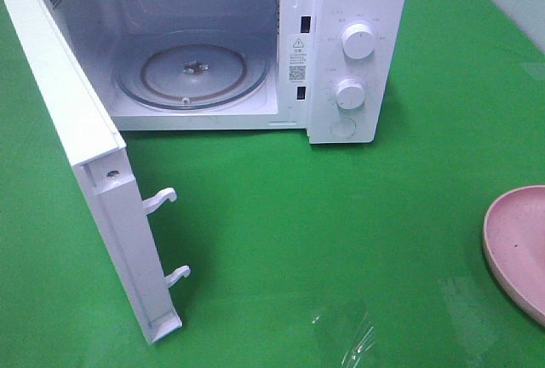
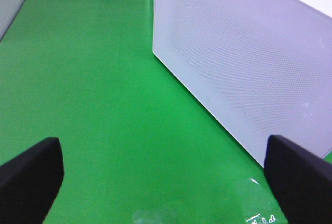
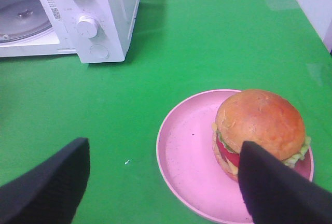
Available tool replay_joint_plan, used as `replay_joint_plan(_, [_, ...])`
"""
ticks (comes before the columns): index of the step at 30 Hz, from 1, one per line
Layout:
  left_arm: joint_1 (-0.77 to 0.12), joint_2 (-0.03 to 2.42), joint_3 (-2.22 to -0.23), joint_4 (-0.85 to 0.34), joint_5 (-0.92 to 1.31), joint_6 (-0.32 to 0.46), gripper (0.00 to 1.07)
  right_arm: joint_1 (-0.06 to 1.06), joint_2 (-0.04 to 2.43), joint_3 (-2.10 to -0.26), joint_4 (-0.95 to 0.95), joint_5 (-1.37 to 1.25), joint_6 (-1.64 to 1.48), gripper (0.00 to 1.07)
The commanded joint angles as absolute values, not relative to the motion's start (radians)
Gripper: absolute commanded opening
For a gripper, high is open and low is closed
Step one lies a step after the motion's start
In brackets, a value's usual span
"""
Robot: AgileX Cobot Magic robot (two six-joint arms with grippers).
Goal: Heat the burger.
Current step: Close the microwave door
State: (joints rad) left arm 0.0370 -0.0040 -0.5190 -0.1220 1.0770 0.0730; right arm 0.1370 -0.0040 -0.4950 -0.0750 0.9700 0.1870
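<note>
The burger (image 3: 259,123) with a golden-brown bun, lettuce and tomato sits on a round pink plate (image 3: 189,156) in the right wrist view. My right gripper (image 3: 163,182) is open above the plate's near side, its one finger (image 3: 280,187) in front of the burger. In the exterior high view only the plate's edge (image 1: 511,244) shows at the right; the burger is out of view there. The white microwave (image 1: 358,10) stands at the back with its door (image 1: 77,155) swung wide open and the glass turntable (image 1: 192,74) bare. My left gripper (image 2: 163,177) is open beside the door (image 2: 249,58).
A green cloth (image 1: 341,215) covers the table. The microwave has two knobs (image 1: 358,41) on its right panel. Two door latch hooks (image 1: 162,200) stick out from the open door. A clear bit of plastic (image 1: 353,338) lies on the cloth near the front.
</note>
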Motion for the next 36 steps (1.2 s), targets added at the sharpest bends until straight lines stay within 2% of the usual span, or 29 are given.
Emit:
replay_joint_plan(1, [0.041, -0.021, -0.516, -0.127, 1.069, 0.068, 0.97, 0.13, -0.03, -0.492, -0.073, 0.962, 0.19, 0.76])
replay_joint_plan(6, [0.041, -0.021, -0.516, -0.127, 1.069, 0.067, 0.97, 0.13, -0.03, -0.492, -0.073, 0.962, 0.19, 0.76])
replay_joint_plan(11, [0.041, -0.021, -0.522, -0.127, 1.057, 0.031, 0.95, 0.13, -0.03, -0.492, -0.073, 0.962, 0.19, 0.76])
replay_joint_plan(13, [0.041, -0.021, -0.541, -0.126, 1.034, 0.01, 0.92, 0.13, -0.03, -0.492, -0.073, 0.962, 0.19, 0.76])
replay_joint_plan(15, [0.041, -0.001, -0.564, -0.096, 0.948, -0.033, 0.84, 0.13, -0.03, -0.492, -0.073, 0.962, 0.19, 0.76])
replay_joint_plan(18, [0.041, 0.011, -0.564, -0.087, 0.927, -0.037, 0.81, 0.13, -0.03, -0.492, -0.073, 0.962, 0.19, 0.76])
replay_joint_plan(19, [0.041, 0.039, -0.563, -0.082, 0.895, -0.037, 0.7, 0.13, -0.03, -0.492, -0.073, 0.962, 0.19, 0.76])
replay_joint_plan(20, [0.041, 0.039, -0.563, -0.082, 0.895, -0.037, 0.7, 0.13, -0.03, -0.492, -0.073, 0.962, 0.19, 0.76])
replay_joint_plan(22, [0.041, 0.105, -0.563, -0.086, 0.831, -0.037, 0.44, 0.13, -0.03, -0.492, -0.073, 0.962, 0.19, 0.76])
replay_joint_plan(23, [0.041, 0.105, -0.563, -0.086, 0.831, -0.037, 0.44, 0.13, -0.03, -0.492, -0.073, 0.962, 0.19, 0.76])
replay_joint_plan(24, [0.041, 0.144, -0.562, -0.086, 0.786, -0.037, 0.29, 0.13, -0.03, -0.492, -0.073, 0.962, 0.19, 0.76])
replay_joint_plan(25, [0.041, 0.144, -0.562, -0.086, 0.786, -0.037, 0.29, 0.13, -0.03, -0.492, -0.073, 0.962, 0.19, 0.76])
replay_joint_plan(26, [0.041, 0.165, -0.561, -0.086, 0.758, -0.037, 0.22, 0.13, -0.03, -0.492, -0.073, 0.962, 0.19, 0.76])
replay_joint_plan(27, [0.041, 0.165, -0.561, -0.086, 0.758, -0.037, 0.22, 0.13, -0.03, -0.492, -0.073, 0.962, 0.19, 0.76])
replay_joint_plan(28, [0.041, 0.211, -0.561, -0.085, 0.712, -0.033, 0.06, 0.13, -0.03, -0.492, -0.073, 0.962, 0.19, 0.76])
replay_joint_plan(29, [0.041, 0.248, -0.561, -0.082, 0.68, -0.032, 0.0, 0.13, -0.03, -0.492, -0.073, 0.962, 0.19, 0.76])
replay_joint_plan(34, [0.041, 0.321, -0.556, -0.079, 0.6, -0.03, 0.0, 0.13, -0.03, -0.492, -0.073, 0.962, 0.19, 0.76])
replay_joint_plan(36, [0.04, 0.39, -0.506, -0.079, 0.439, -0.016, 0.0, 0.13, -0.03, -0.492, -0.073, 0.962, 0.19, 0.76])
